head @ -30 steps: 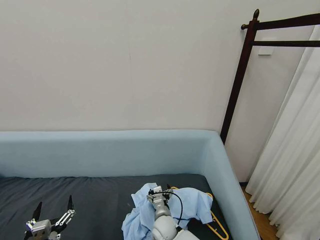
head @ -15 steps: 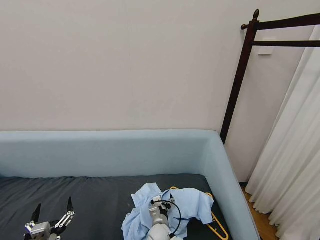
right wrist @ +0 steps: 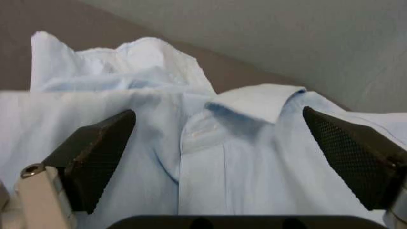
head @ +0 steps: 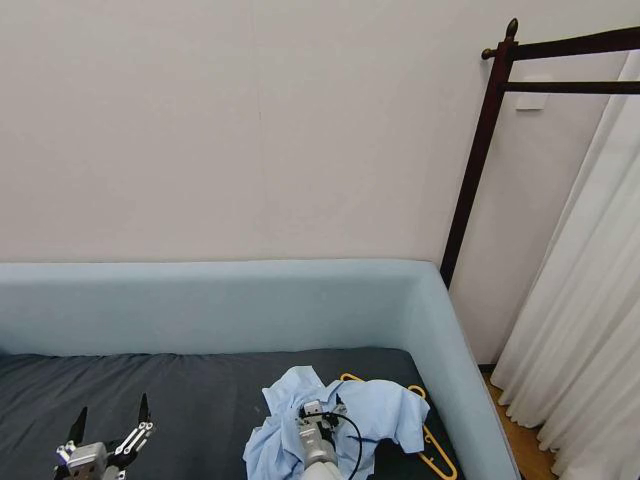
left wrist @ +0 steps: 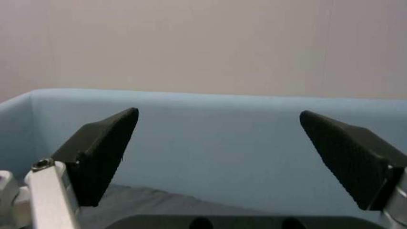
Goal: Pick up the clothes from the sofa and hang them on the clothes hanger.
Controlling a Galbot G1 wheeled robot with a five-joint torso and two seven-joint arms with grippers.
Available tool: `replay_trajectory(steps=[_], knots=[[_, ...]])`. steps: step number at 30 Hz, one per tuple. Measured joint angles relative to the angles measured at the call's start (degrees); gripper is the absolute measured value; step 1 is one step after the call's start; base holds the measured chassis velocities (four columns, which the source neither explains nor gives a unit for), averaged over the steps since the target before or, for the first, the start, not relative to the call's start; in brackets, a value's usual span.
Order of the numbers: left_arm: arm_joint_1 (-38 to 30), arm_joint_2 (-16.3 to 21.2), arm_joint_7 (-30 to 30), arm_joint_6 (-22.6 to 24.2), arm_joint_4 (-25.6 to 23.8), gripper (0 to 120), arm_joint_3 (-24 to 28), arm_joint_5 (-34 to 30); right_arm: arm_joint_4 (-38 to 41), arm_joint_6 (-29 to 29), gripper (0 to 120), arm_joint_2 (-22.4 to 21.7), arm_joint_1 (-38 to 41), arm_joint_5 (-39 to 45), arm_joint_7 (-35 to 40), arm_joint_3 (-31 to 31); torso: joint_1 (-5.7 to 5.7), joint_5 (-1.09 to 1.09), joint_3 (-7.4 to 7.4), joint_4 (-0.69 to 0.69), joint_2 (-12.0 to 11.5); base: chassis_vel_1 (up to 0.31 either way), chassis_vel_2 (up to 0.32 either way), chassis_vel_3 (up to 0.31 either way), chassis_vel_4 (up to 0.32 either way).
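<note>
Right gripper [right wrist: 218, 113] hovers over the shirt [head: 385, 410] on the sofa [head: 300, 300], fingers wide; left gripper [head: 112, 408] waits apart, fingers wide too.

Crumpled light-blue shirt [head: 390, 408] on sofa [head: 200, 305]

On the sofa [head: 250, 305] lie a pale-blue shirt [head: 392, 410] and yellow hanger [head: 432, 443].

Left of the shirt [head: 385, 405] the dark seat cushion [head: 190, 400] lies bare, open to reach. Behind the shirt rises the backrest [head: 220, 305]; right of it the sofa arm [head: 455, 370] closes in (a yellow hanger [head: 438, 456] pokes out there), the wooden rack [head: 475, 170] beyond.
</note>
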Motion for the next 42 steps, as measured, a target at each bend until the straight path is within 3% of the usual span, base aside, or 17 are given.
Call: replay_trajectory(steps=[3,6,8,14,22,29,39,42], knots=[[-0.1,0.0,0.0,0.0,0.1,100,0.1,0.0,-1.1,-0.3,100,0.0,-0.1,-1.1,0.3,0.2,0.00,0.00,0.00,-0.01,0.0,0.000,0.000,0.000,0.000],[-0.1,0.0,0.0,0.0,0.2,100,0.1,0.0,-2.7,-0.1,91,0.0,-0.1,-3.2,0.4,0.9,0.00,0.00,0.00,-0.01,0.0,0.000,0.000,0.000,0.000],[-0.2,0.1,0.0,-0.1,0.3,100,0.1,0.0,-3.7,0.4,79,0.0,-0.1,-4.4,0.5,1.5,0.00,0.00,0.00,-0.01,0.0,0.000,0.000,0.000,0.000],[-0.2,0.2,0.0,-0.3,0.7,100,0.1,-0.1,-3.1,0.4,62,-0.1,-0.5,-4.6,1.2,1.6,0.00,0.00,0.00,-0.01,0.0,0.000,0.000,0.000,0.000],[-0.6,0.2,0.0,-0.6,1.4,100,0.4,-0.1,4.6,-2.4,30,-1.8,-2.8,-2.3,2.5,-0.7,0.00,0.00,0.00,0.00,0.0,0.000,0.000,0.000,0.000],[-0.9,0.3,0.1,-0.7,1.6,100,0.8,-0.1,6.7,-3.0,4,-3.5,-3.2,-0.7,2.6,-0.1,0.00,0.00,0.00,-0.02,0.0,0.000,0.000,0.000,0.000],[-0.8,0.6,0.1,-0.8,1.8,100,0.8,-0.1,5.8,-0.5,4,-0.6,-1.5,6.0,1.0,1.6,0.00,0.00,0.00,0.00,0.0,0.000,0.000,0.000,0.000],[-0.7,0.9,0.1,-0.9,1.8,100,0.5,-0.2,3.1,0.5,20,-0.1,-0.1,7.2,0.1,3.0,0.00,0.00,0.00,0.00,0.0,0.000,0.000,0.000,0.000]])
